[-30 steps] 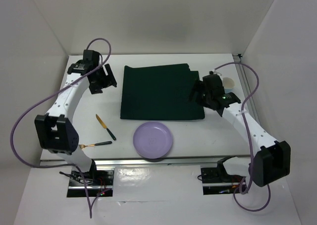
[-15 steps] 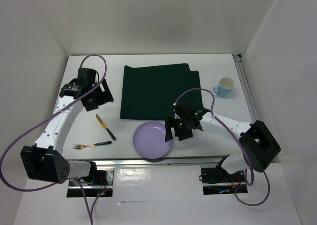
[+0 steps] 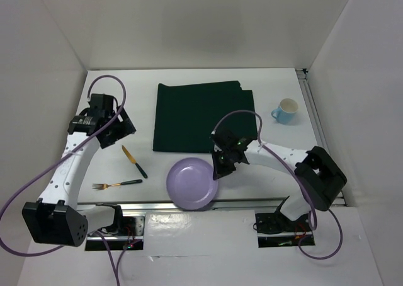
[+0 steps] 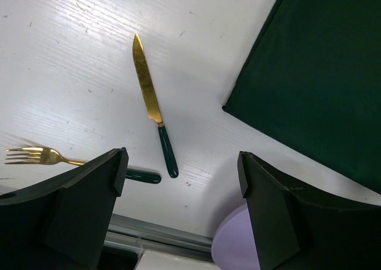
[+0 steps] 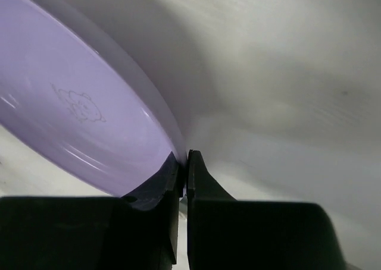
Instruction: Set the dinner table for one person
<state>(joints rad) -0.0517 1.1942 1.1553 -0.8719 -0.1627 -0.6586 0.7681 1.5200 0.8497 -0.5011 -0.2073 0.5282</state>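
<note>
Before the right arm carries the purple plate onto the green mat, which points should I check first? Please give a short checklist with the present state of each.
1. Grip: the right gripper is shut on the rim of the round lilac plate: ok.
2. Plate lifted off the white dinner table: cannot tell.
3. Target: the dark green cloth mat has nothing lying on it: ok.
4. Path: the left gripper is open above the gold knife with green handle, left of the mat: ok.
5. Path: the light blue cup stands upright, right of the mat and apart from it: ok.
</note>
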